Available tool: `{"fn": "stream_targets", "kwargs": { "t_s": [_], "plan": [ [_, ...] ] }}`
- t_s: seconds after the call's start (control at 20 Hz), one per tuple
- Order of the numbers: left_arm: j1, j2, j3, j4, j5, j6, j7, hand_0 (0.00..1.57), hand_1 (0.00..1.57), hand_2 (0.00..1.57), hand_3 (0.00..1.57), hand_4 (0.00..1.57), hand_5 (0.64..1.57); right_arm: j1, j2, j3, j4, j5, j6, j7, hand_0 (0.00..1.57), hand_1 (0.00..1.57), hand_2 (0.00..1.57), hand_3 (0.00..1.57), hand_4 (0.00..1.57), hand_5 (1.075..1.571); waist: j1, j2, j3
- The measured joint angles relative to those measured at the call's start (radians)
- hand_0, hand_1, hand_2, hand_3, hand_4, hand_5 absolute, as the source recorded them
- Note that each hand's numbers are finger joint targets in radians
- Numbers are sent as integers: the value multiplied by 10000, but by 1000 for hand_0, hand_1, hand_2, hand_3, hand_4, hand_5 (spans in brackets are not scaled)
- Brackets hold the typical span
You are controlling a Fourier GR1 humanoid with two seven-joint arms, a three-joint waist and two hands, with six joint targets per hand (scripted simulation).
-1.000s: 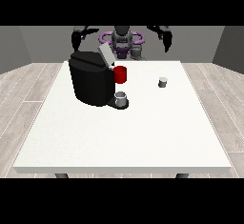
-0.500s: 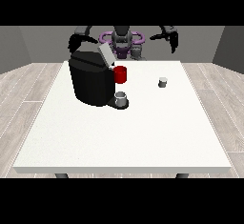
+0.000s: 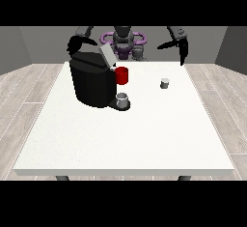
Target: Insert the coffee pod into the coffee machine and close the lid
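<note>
The coffee pod (image 3: 165,83) stands alone on the white bench (image 3: 120,134), right of centre and towards the far side, well apart from the coffee machine (image 3: 92,82). Nothing touches it, so the pickup has not yet begun. The machine sits on the far left part of the bench with its lid (image 3: 107,55) tilted up and open, presumably left that way so the pod can go in from above. A red part (image 3: 122,75) juts from the machine's right side, and a small grey cup (image 3: 122,99) rests on its base just below.

The hand at the view's right (image 3: 183,52) hangs above the far right edge of the bench, fingers pointing down and looking straight, holding nothing; it is the nearer one to the pod and seems best placed to reach it. The hand at the view's left (image 3: 75,44) hovers behind the machine's top, near the lid; I cannot tell how its fingers lie.
</note>
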Motion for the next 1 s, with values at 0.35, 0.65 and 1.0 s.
{"fn": "stream_targets", "kwargs": {
  "t_s": [0.35, 0.65, 1.0],
  "plan": [
    [-1047, 461, 221, 1913, -498, 6, -187, 0, 0, 0, 0, 0, 1571, -447, 46, 206, -67, 16, 69, 199, 0, 0, 0, 0, 352, 1571, -357, 679, -1],
    [-1739, 524, 31, 3258, -1215, 315, -428, 0, 0, 0, 0, 0, 1571, -1048, 72, 333, 148, 195, -377, 713, 0, 0, 0, 0, 371, 1571, -306, 962, -2],
    [-2192, 450, -525, 4127, -2170, 568, -558, 105, 105, 502, 0, 0, 1571, -1394, -94, 92, 907, 352, -510, 771, 0, 0, 0, 0, 424, 1571, -171, 998, 1]
  ]
}}
